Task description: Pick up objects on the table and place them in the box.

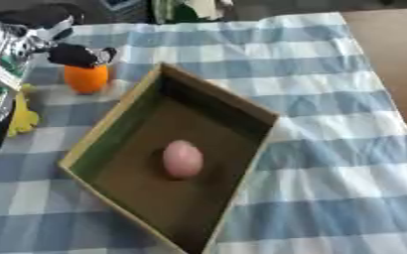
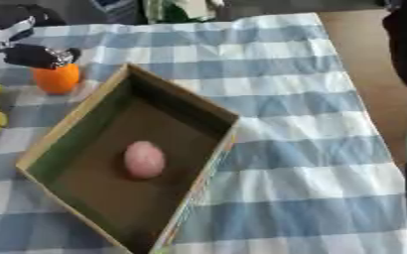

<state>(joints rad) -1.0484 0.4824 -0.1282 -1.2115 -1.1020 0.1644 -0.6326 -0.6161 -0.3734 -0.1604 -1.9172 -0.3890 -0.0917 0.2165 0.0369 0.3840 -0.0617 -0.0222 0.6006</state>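
Box (image 1: 120,111), left robot hand (image 1: 81,54) above orange (image 1: 86,79)

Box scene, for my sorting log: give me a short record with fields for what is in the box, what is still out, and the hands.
box: open cardboard, on checked cloth
inside box: pink egg-shaped object
outside box: orange fruit, yellow object, both left of box
left robot hand: right above the orange fruit; grip unclear
right robot hand: unclear whether any of it is visible

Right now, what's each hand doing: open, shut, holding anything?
Left hand: over the orange fruit, just above it; whether it is open or shut cannot be told.
Right hand: only part of the arm or hand shows at the right edge, and which of the two cannot be told; fingers not in view.
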